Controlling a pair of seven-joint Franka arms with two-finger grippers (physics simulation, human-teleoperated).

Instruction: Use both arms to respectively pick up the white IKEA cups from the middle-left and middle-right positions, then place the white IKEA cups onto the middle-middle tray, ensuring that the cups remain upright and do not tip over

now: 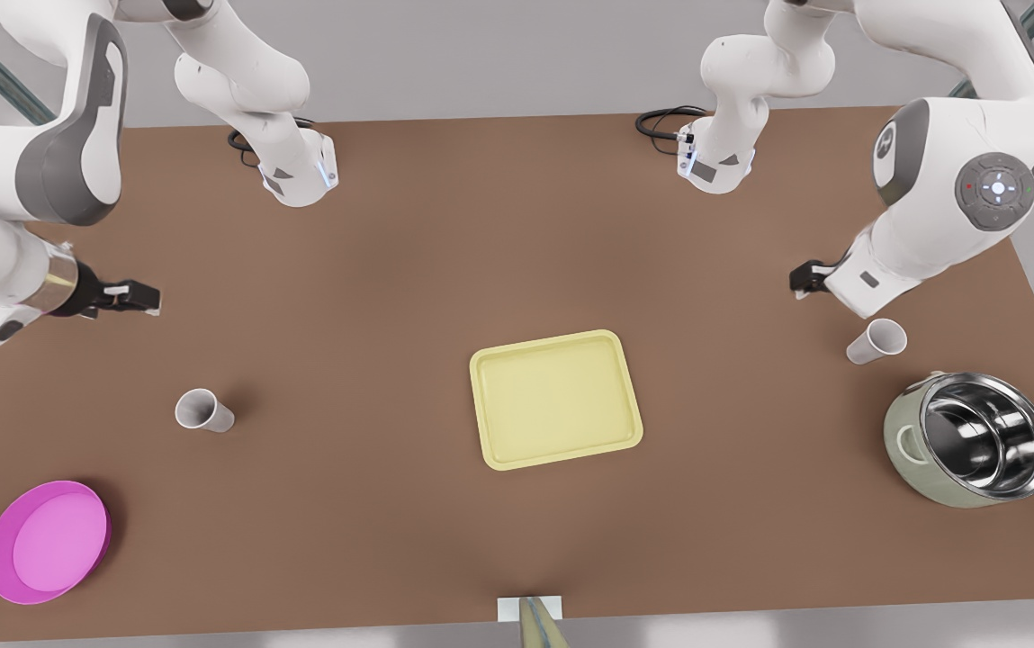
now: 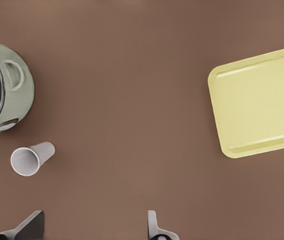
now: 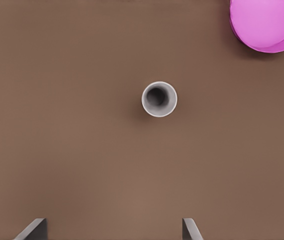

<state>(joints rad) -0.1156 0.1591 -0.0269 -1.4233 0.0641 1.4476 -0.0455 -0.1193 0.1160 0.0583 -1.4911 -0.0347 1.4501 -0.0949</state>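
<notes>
My left gripper (image 2: 94, 227) hangs agape nr one small white tapered cup (image 2: 31, 158); right gripper (image 3: 113, 230) agape above other cup (image 3: 159, 99); pale yellow rectangular tray (image 1: 555, 398) bare

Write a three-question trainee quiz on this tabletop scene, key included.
1. True or false: both small white tapered cups stand on the pale yellow rectangular tray.
2. What stands nearest the grey-green steel-lined pot? A) the round magenta dish B) a white cup C) the tray
3. Fill in: the left hand and the right hand both have their fingers ____.
Key: 1 false, both stand on the brown table; 2 B; 3 open.
</notes>
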